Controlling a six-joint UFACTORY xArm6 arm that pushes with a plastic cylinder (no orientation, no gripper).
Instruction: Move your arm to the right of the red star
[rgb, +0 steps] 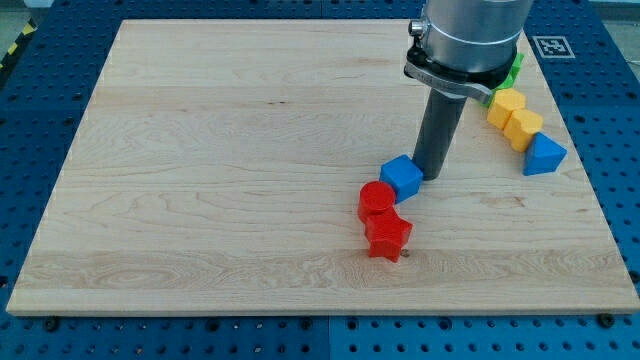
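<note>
The red star (388, 238) lies on the wooden board, below and right of its middle. A red round block (377, 200) touches its upper left side. A blue cube (402, 177) sits just above and right of the red round block. My tip (432, 176) rests on the board right beside the blue cube's right side. The tip is above and to the right of the red star, about a block's width away from it.
At the board's right edge lie two yellow blocks (514, 116), a blue triangle (543, 156) below them, and a green block (515, 70) partly hidden behind my arm. The board (200, 150) sits on a blue perforated table.
</note>
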